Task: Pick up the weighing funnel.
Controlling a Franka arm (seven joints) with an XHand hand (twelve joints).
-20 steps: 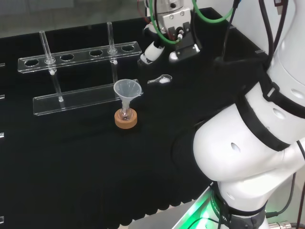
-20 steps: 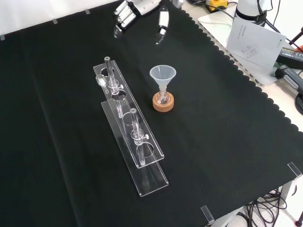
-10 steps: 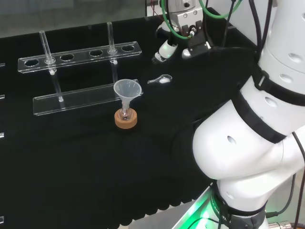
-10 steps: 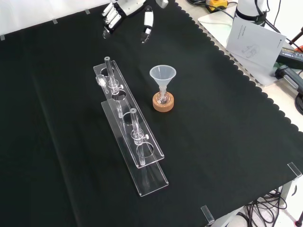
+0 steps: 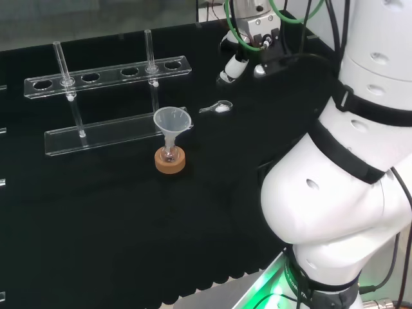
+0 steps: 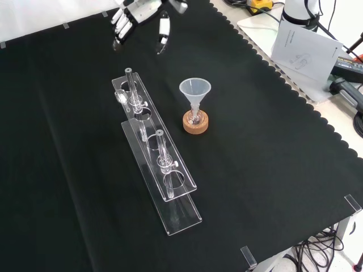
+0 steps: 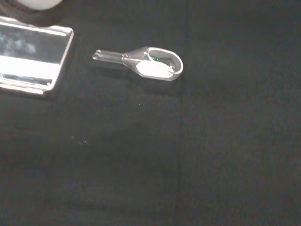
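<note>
The weighing funnel [image 5: 217,107] is a small clear scoop with a short stem that lies on the black cloth, right of the rack's end in the head view. In the wrist view the weighing funnel [image 7: 150,63] shows a white patch in its bowl. The hand [image 5: 233,64] hangs above the cloth, beyond and slightly right of the weighing funnel in the head view, apart from it. In the front view the hand [image 6: 142,14] is at the top edge. Its fingers [image 6: 119,33] and thumb are spread and fairly straight, open, with nothing between them.
A long clear tube rack [image 5: 109,71] with two glass tubes stands left of the weighing funnel; its end [image 7: 33,56] shows in the wrist view. The big funnel [image 5: 171,120] stands in a small flask on a cork ring [image 5: 170,161]. Papers [image 6: 300,45] lie off the cloth.
The hand has moved right and farther off in the head view, leftward along the top edge in the front view. Its fingers stay open. The weighing funnel has not moved.
</note>
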